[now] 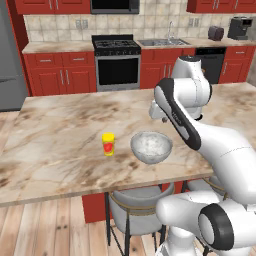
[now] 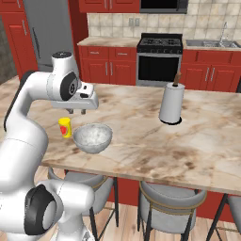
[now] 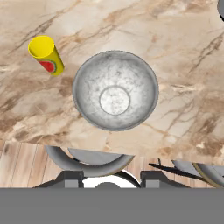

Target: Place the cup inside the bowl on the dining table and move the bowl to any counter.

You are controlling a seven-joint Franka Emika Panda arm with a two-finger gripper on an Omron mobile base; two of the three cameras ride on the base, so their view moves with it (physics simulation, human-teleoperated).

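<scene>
The small yellow cup [image 1: 108,144] [image 2: 65,127] [image 3: 46,55] with a red lower part stands upright on the marble dining table [image 1: 60,130] [image 2: 141,127] [image 3: 175,43], near its front edge. Right beside it, a short gap apart, sits the wide grey-white speckled bowl [image 1: 151,147] [image 2: 92,137] [image 3: 115,90], with nothing in it. My gripper [image 2: 77,112] [image 3: 111,179] hangs well above the table, pointing down short of the bowl. Its fingers are apart and hold nothing. In the left base view my own arm covers most of the paper towel roll.
A paper towel roll [image 2: 171,102] stands on the table's right part. Grey stools [image 1: 135,210] [image 2: 172,202] are tucked under the front edge. Behind run the wall counter [image 1: 55,46] [image 2: 108,41], the stove [image 1: 117,62], the sink [image 1: 162,42] and a toaster [image 1: 216,33].
</scene>
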